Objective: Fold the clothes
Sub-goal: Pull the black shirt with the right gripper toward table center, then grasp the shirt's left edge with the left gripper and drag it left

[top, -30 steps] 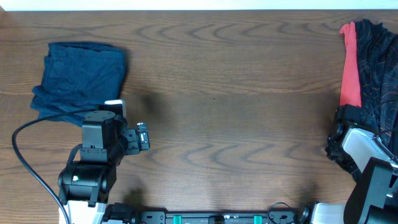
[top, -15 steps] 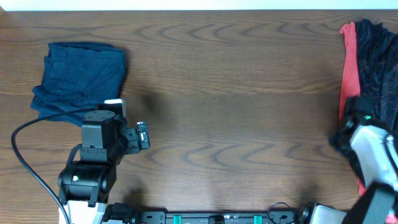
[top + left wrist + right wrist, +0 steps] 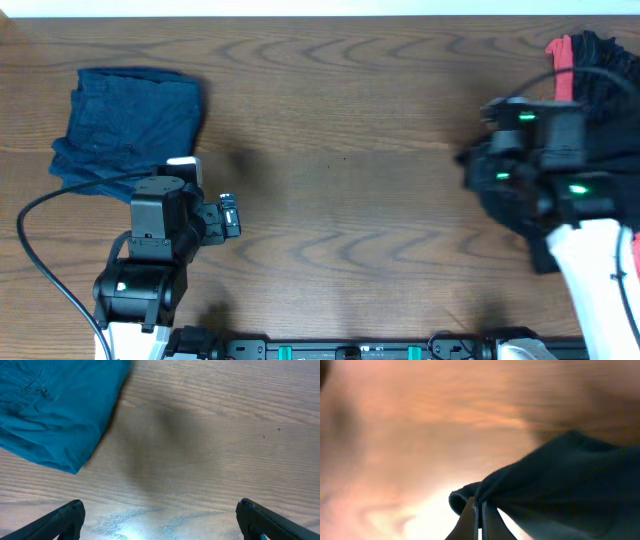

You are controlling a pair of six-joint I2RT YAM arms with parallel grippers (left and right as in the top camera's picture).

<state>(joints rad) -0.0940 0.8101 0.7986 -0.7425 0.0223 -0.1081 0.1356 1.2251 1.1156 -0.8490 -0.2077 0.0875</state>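
On the wooden desk point(image 3: 350, 150), red and black-patterned tops point(image 3: 605, 50) lie at the far right edge and a dark blue garment point(image 3: 130, 120) lies near the far left corner, while the right gripper point(image 3: 480, 512) pinches a black garment point(image 3: 560, 485) tight and the left gripper point(image 3: 160, 510) gapes wide, empty.

Probably a robotics lab bench: a left arm point(image 3: 150, 270) and a right arm point(image 3: 590, 270) are standing on a mounting rail point(image 3: 350, 350) at the near edge of a wood-grain table point(image 3: 350, 120). A black cable point(image 3: 40, 250) is looping out from the left one, and green indicator lights point(image 3: 527, 118) are glowing on the right one.
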